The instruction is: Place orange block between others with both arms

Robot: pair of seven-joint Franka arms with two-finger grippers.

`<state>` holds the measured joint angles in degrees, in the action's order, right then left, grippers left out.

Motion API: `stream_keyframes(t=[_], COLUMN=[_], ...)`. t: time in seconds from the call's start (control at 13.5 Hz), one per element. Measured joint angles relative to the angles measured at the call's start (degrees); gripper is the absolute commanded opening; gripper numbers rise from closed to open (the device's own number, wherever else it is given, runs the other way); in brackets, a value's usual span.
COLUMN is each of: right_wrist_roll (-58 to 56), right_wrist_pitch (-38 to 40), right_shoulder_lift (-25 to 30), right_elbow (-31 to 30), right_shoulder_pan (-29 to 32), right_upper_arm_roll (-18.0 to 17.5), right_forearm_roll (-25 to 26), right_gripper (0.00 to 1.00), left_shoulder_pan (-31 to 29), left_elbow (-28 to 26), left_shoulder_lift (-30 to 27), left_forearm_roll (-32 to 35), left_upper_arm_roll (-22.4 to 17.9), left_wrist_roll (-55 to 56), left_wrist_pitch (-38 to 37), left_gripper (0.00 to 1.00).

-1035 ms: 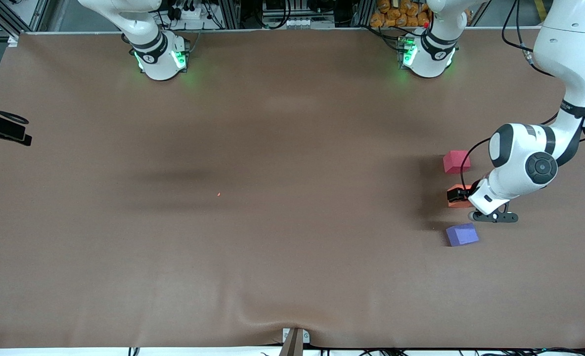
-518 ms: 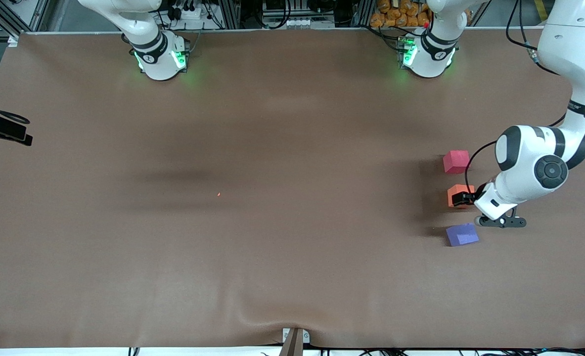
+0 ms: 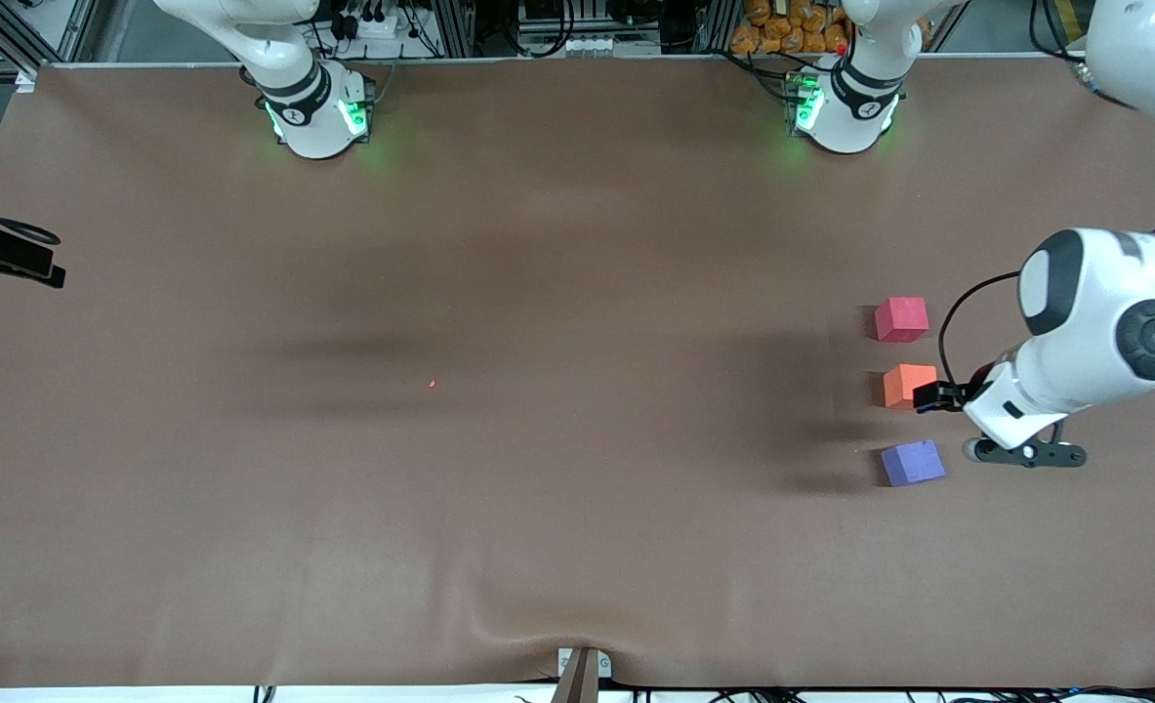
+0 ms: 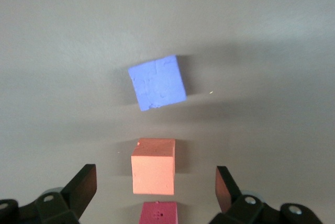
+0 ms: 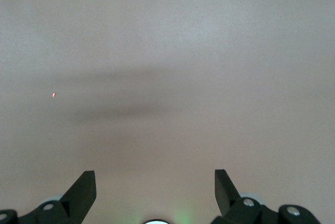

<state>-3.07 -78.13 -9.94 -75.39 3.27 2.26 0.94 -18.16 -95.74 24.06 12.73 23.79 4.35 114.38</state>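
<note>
Left gripper has withdrawn off orange block.

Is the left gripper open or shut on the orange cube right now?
Open. In the left wrist view the left gripper has its fingers spread wide, and the small orange foam cube sits free on the table, touching neither.

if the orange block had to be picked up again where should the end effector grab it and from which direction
Probably from straight above, closing on two opposite flat side faces of the orange block. It sits flat on the table between the pinkish-red cube and the purple-blue cube, apart from both. The faces toward each arm's end of the table are the clearest; the left end effector is open well above it.
</note>
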Motion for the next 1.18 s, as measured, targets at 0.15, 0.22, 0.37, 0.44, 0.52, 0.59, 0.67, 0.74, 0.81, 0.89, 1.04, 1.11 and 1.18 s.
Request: stream_keyframes(t=[0.15, 0.22, 0.37, 0.44, 0.52, 0.59, 0.67, 0.74, 0.81, 0.89, 1.04, 1.11, 1.18], right_wrist_roll=[0.00, 0.01, 0.02, 0.02, 0.03, 0.03, 0.03, 0.03, 0.03, 0.03, 0.04, 0.04, 0.04], right_wrist_pitch=[0.00, 0.00, 0.00, 0.00, 0.00, 0.00, 0.00, 0.00, 0.00, 0.00, 0.00, 0.00, 0.00], right_shoulder_lift=[0.00, 0.00, 0.00, 0.00, 0.00, 0.00, 0.00, 0.00, 0.00, 0.00, 0.00, 0.00, 0.00], right_elbow=[0.00, 0.00, 0.00, 0.00, 0.00, 0.00, 0.00, 0.00, 0.00, 0.00, 0.00, 0.00, 0.00], right_shoulder_pan=[0.00, 0.00, 0.00, 0.00, 0.00, 0.00, 0.00, 0.00, 0.00, 0.00, 0.00, 0.00, 0.00], right_upper_arm_roll=[-0.01, -0.01, -0.01, -0.03, -0.04, -0.05, -0.06, -0.09, -0.10, -0.11, -0.11, -0.11, -0.11], right_forearm_roll=[0.00, 0.00, 0.00, 0.00, 0.00, 0.00, 0.00, 0.00, 0.00, 0.00, 0.00, 0.00, 0.00], right_gripper=[1.00, 1.00, 1.00, 1.00, 1.00, 1.00, 1.00, 1.00, 1.00, 1.00, 1.00, 1.00, 1.00], left_shoulder_pan=[0.01, 0.00, -0.02, -0.07, -0.07, -0.03, -0.11, -0.61, -1.19, -1.42, -1.39, -1.39, -1.39], left_elbow=[4.19, 5.60, 6.64, 6.71, 6.81, 6.90, 6.98, 7.23, 8.00, 8.82, 9.60, 9.77, 9.92], left_shoulder_lift=[-1.17, -2.12, -4.33, -5.20, -6.05, -7.14, -8.60, -9.99, -10.95, -11.49, -11.80, -11.80, -11.82], left_forearm_roll=[0.00, 0.00, 0.00, 0.00, 0.00, 0.00, 0.00, 0.00, 0.00, 0.00, 0.00, 0.00, 0.00], left_upper_arm_roll=[0.79, 0.88, 0.98, 1.40, 2.20, 2.93, 3.17, 3.14, 3.14, 3.14, 3.18, 3.19, 3.22], left_wrist_roll=[0.00, -0.01, -0.17, -0.25, -0.25, -0.06, 0.26, 0.31, 0.30, 0.27, 0.27, 0.27, 0.27], left_wrist_pitch=[-4.34, -5.70, -6.84, -6.93, -7.01, -7.37, -7.86, -8.10, -8.14, -8.30, -8.53, -8.91, -9.31], left_gripper=[1.00, 1.00, 1.00, 1.00, 1.00, 1.00, 1.00, 1.00, 1.00, 1.00, 1.00, 1.00, 1.00])
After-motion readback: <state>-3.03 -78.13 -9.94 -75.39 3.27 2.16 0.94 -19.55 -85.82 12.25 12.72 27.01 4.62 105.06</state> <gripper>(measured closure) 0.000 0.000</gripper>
